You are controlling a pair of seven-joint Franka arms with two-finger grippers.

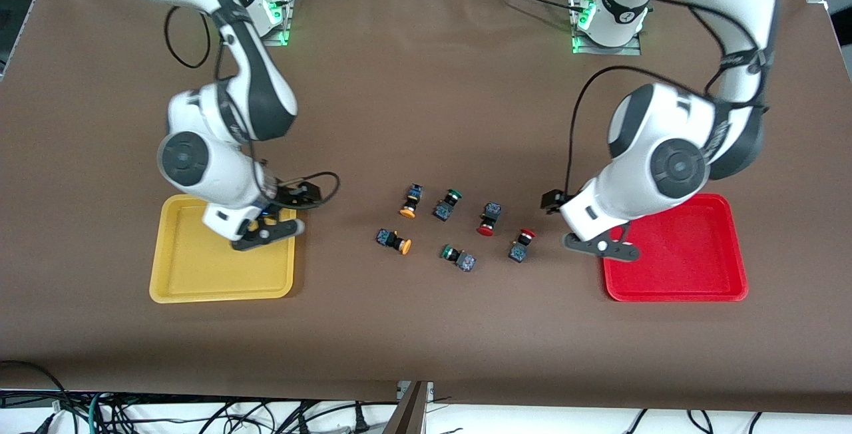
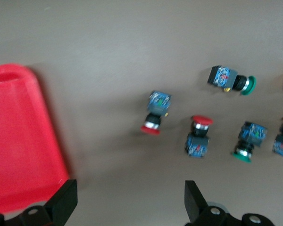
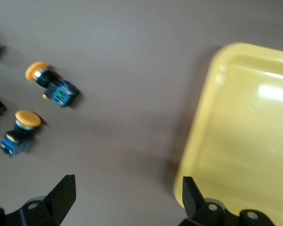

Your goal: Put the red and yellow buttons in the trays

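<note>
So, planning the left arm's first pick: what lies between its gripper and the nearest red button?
Only bare brown tablecloth lies between the open left gripper and that red button, in the front view.

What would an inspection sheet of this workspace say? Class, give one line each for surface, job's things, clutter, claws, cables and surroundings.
Surface: brown table cover.
Job's things: yellow tray at the right arm's end and red tray at the left arm's end, nothing in either; two yellow buttons and two red buttons on their sides between the trays.
Clutter: two green buttons among them.
Claws: left claw open over the red tray's edge; right claw open over the yellow tray's edge.
Cables: black cables along both arms.
Surroundings: loose wires below the table's near edge.
</note>
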